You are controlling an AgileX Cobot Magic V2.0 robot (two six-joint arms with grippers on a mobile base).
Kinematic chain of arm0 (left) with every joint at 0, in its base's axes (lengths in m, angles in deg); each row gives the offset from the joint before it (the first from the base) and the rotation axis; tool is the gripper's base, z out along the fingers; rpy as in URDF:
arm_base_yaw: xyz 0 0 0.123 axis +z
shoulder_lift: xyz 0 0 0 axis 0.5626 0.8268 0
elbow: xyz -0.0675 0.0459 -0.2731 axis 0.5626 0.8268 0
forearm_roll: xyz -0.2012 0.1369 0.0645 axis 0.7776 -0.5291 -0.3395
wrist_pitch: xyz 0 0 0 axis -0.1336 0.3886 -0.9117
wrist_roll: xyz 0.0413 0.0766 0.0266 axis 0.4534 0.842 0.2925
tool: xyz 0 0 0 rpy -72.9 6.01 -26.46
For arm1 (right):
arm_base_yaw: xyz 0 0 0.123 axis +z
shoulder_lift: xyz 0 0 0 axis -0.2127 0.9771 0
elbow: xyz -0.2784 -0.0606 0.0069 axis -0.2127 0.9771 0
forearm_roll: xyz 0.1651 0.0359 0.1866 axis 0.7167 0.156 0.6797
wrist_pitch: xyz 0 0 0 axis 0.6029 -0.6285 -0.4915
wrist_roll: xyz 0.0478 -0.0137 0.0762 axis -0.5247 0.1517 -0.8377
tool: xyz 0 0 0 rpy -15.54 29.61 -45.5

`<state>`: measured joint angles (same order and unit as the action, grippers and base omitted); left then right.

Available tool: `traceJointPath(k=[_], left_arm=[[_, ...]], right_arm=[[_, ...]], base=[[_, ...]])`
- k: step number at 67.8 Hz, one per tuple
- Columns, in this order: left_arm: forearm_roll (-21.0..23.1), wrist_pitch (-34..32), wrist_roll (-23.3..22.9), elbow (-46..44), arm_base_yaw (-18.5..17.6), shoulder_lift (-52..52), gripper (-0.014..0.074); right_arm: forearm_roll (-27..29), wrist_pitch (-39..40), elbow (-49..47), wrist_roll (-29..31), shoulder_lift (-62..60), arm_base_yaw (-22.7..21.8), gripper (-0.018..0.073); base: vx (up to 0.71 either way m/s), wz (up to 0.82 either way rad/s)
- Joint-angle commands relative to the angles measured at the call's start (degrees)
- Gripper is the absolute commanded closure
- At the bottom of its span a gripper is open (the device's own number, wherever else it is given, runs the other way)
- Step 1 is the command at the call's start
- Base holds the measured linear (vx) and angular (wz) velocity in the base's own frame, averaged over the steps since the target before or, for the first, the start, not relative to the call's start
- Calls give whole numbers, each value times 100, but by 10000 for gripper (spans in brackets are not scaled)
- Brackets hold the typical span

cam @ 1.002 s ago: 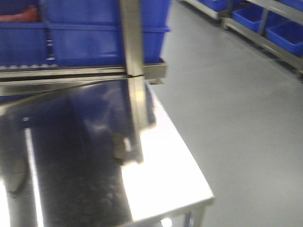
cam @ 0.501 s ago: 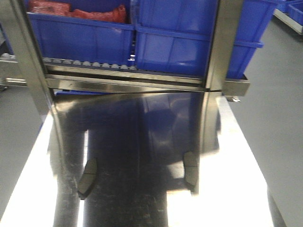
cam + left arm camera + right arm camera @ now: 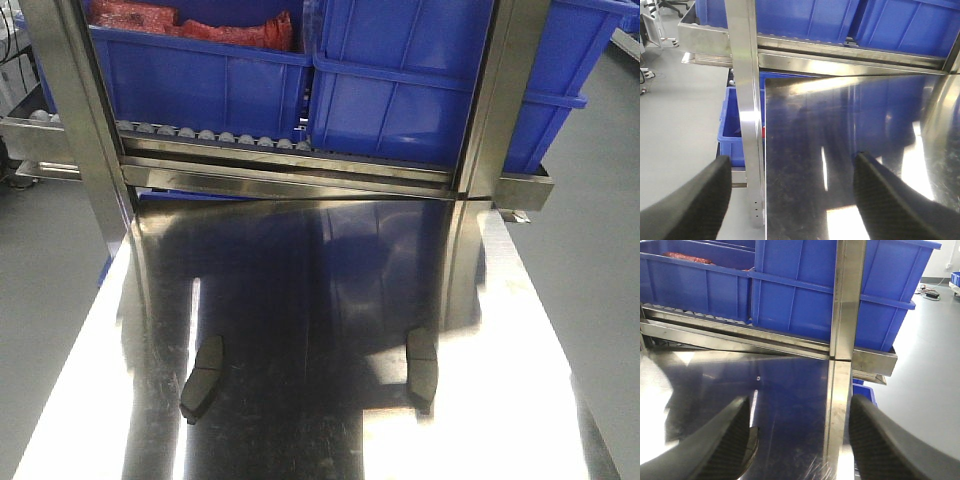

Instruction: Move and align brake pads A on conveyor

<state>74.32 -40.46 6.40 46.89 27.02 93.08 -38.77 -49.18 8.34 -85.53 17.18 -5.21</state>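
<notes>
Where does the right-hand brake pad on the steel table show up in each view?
Exterior front: the right-hand brake pad lies lower right of centre on the steel table.
Left wrist: not in it.
Right wrist: cannot confirm; a dark curved sliver at the bottom left may be it.
Shared landmark: the blue bins run along the top of every view.

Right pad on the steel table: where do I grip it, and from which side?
Come straight down: the right pad lies flat on the table, so only its edges are reachable. Pinch across the narrow width at mid-length, on the two long edges. Its length runs roughly away from the robot, so close left-right.
</notes>
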Motion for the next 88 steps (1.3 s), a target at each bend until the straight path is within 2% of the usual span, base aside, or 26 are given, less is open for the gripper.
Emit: traceJointPath(k=[1,88], left_arm=[[10,-397,-26,-135,-19,92,94],[5,-404,-26,-135,-19,92,94]], right_arm=[[-42,412,-142,59,62,-22,144],[-42,417,-142,59,62,-22,144]], base=[[-3,-4],[0,-1]])
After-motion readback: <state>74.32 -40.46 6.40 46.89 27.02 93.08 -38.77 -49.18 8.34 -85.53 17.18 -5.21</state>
